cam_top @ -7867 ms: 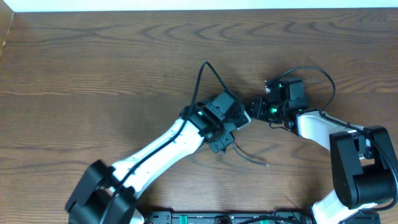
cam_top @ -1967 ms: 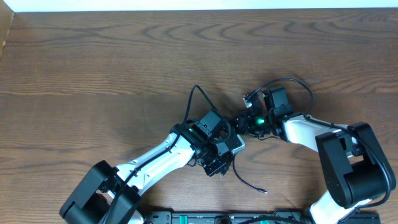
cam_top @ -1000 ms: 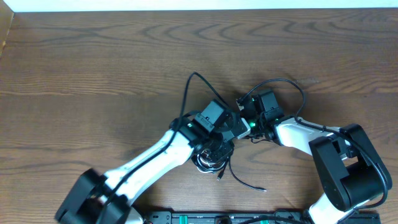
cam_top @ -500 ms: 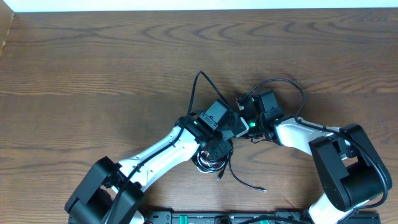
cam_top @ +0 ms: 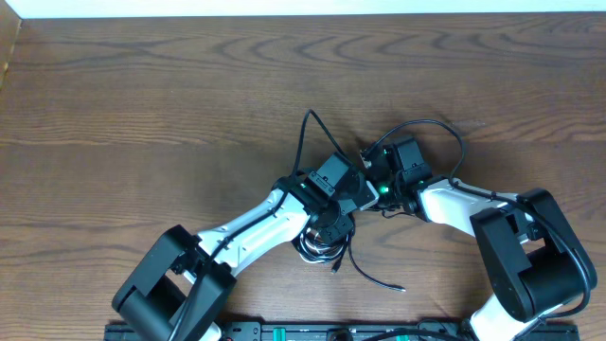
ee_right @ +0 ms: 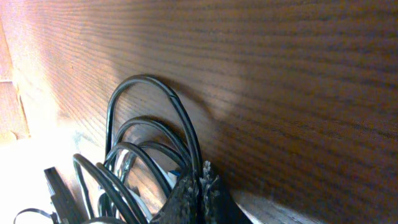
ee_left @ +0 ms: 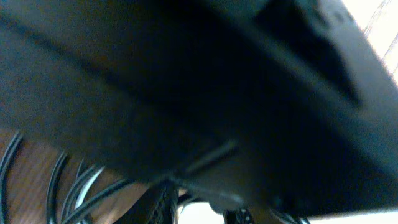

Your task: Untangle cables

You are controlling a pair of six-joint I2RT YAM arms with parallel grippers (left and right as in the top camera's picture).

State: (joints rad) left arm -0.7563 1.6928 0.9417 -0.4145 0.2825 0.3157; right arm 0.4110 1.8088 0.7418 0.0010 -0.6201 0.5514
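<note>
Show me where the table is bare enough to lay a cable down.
Bare: the far strip of table beyond the cables, and its left side past the left arm. Crowded: the middle, where both arms meet over them.

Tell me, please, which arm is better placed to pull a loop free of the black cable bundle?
Right, probably. The right hand is shut on the thin black cable loops, which converge at its fingertips. The left arm has a blocked, blurred wrist view, so its grip is unclear.
</note>
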